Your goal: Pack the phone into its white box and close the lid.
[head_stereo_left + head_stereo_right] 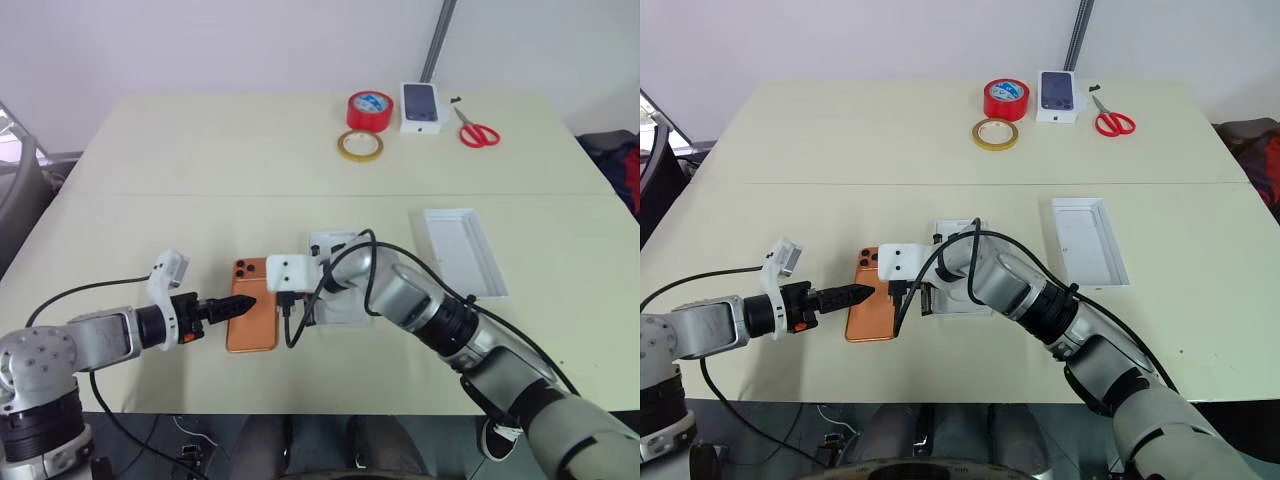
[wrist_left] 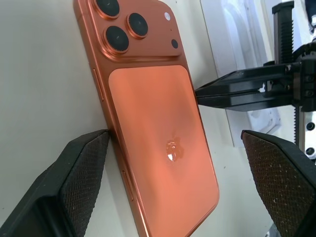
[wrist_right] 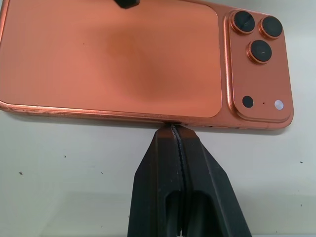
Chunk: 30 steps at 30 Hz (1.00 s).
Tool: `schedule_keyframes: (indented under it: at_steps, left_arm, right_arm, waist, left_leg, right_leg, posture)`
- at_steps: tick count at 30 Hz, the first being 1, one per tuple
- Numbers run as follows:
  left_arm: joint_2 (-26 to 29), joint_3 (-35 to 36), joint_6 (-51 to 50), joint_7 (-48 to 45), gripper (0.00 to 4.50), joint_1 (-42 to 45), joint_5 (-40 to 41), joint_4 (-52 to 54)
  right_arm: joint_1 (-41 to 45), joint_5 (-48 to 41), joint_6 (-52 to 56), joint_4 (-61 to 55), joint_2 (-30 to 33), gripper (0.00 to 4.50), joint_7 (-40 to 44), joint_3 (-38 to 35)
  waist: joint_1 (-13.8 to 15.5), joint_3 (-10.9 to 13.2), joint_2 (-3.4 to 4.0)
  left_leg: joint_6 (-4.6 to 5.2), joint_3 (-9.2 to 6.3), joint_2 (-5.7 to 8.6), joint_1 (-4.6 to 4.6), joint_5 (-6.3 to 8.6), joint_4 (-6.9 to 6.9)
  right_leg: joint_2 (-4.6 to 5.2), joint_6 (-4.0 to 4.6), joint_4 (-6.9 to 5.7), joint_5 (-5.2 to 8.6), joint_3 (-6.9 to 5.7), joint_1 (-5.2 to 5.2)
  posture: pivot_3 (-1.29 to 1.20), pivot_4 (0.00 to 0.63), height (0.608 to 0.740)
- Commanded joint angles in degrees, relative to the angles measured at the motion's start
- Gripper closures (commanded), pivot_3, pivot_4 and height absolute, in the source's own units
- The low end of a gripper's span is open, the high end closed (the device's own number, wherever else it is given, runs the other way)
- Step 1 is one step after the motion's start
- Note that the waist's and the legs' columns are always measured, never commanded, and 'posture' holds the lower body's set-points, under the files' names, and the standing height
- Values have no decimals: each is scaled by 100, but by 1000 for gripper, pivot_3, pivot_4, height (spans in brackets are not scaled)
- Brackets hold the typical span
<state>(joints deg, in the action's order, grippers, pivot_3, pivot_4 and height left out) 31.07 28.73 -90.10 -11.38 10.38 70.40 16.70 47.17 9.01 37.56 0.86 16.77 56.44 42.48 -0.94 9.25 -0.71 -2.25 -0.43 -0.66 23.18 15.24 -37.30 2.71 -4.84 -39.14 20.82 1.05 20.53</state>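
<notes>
The left gripper (image 2: pixel 173 173) stands wide open, its two textured black pads spread to either side of the phone (image 1: pixel 252 304); in the left wrist view one pad (image 2: pixel 81 170) sits at the phone's long edge, right against it or nearly so, while the other pad is well off past the opposite edge, over the table. Nothing is held in it. From the head views this gripper comes in from the robot's left and points across at the phone's near half. The right gripper (image 3: pixel 175 129) is pinched fully shut and empty, its closed tips pressed to the middle of the phone's other long edge, so the phone lies between the two grippers. The phone lies flat on the cream table (image 1: pixel 200 150), back side up, its camera bump with three lenses at the far end. Just beyond the right gripper, partly hidden by that arm, sits the white box (image 1: pixel 335 245); I cannot tell whether the phone's edge touches it. Farther to the robot's right, well apart, the lid (image 1: pixel 462 250) lies open side up. At the table's far edge are a red tape roll (image 1: pixel 370 110), a yellowish tape ring (image 1: pixel 360 146), a small white carton (image 1: pixel 421 107) printed with a dark phone, and red-handled scissors (image 1: pixel 477 131).
</notes>
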Motion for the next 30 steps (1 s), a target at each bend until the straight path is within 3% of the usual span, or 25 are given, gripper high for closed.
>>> schedule_keyframes:
  at_steps: [1,15,18,22,29,30]
  left_arm:
    - [-274,-240,-240,166,26,60,574,-131]
    - [-318,-178,170,1154,26,70,1268,-444]
    - [-196,-34,492,1465,864,-21,1592,-684]
    - [-15,-167,858,1813,2888,-198,2172,-820]
    - [271,-479,1610,2352,2888,-622,3126,-965]
    - [301,-517,1739,2424,3171,-674,3261,-993]
  right_arm:
    - [-40,0,-25,-127,-175,4500,-32,-15]
    - [-77,60,20,-146,-191,4500,-65,-77]
    - [-82,81,21,-173,-173,4500,-62,-94]
    - [-74,94,21,-196,-158,4500,-67,-118]
    - [-39,117,-10,-295,-93,4500,-75,-180]
    - [-28,117,-14,-350,-65,4500,-85,-220]
  waist:
    - [11,0,0]
    - [-22,0,-4]
    - [-24,1,-5]
    - [-29,2,-7]
    - [-26,3,-7]
    - [-26,4,-8]
  left_leg:
    - [0,0,0,0,0,0]
    - [-18,-2,2,3,-10,3]
    - [-18,-2,2,3,-10,4]
    - [-18,-3,0,11,-10,6]
    - [-20,-3,0,17,-11,6]
    - [-20,-3,0,17,-11,6]
  right_leg:
    - [0,0,0,0,-1,0]
    - [-1,0,1,0,0,4]
    - [-1,0,1,0,0,6]
    - [-1,0,1,0,1,17]
    - [0,0,1,0,1,23]
    - [0,0,1,0,2,24]
  posture:
    - [0,150,740]
    - [0,150,740]
    - [0,150,740]
    - [0,150,740]
    - [0,150,740]
    - [0,150,740]
